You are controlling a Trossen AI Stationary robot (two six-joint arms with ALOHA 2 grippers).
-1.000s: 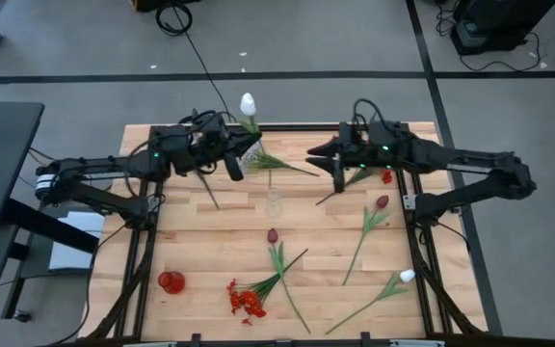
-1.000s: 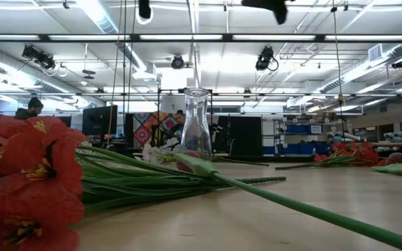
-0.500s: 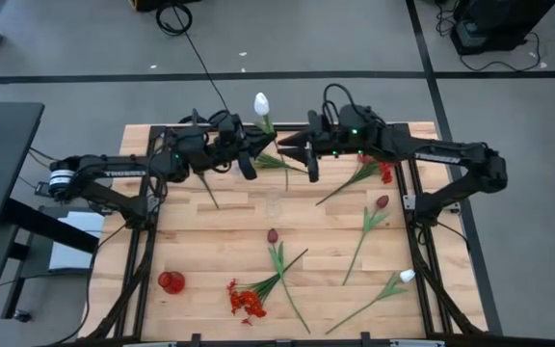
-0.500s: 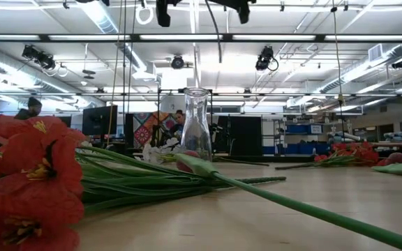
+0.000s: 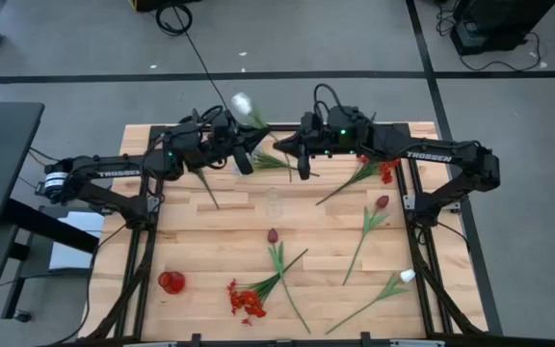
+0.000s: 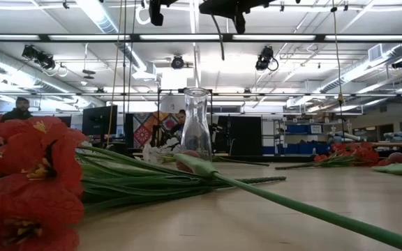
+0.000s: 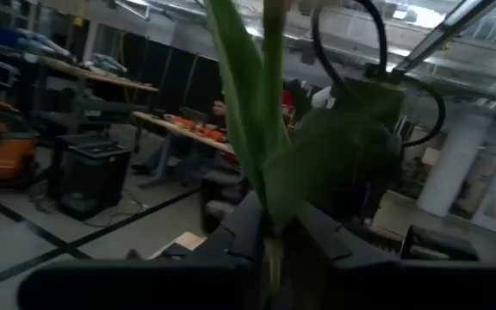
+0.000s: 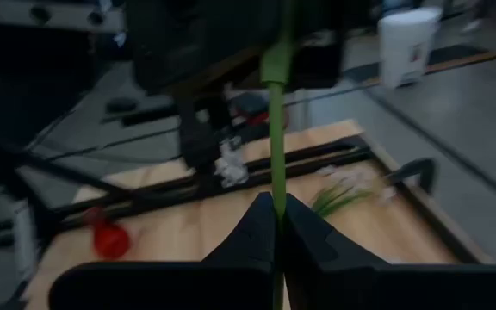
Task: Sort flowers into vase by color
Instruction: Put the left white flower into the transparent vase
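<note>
The right claw (image 5: 279,149) has moved along the table's far edge toward the left claw (image 5: 256,146) and the two now meet there over the white tulip (image 5: 243,104). Its fingers, apart a second ago, have closed on the tulip's stem (image 8: 275,129). The tulip's bloom has swung left and tilted, and the left claw has crept right, with its grip on the stem starting to loosen
</note>
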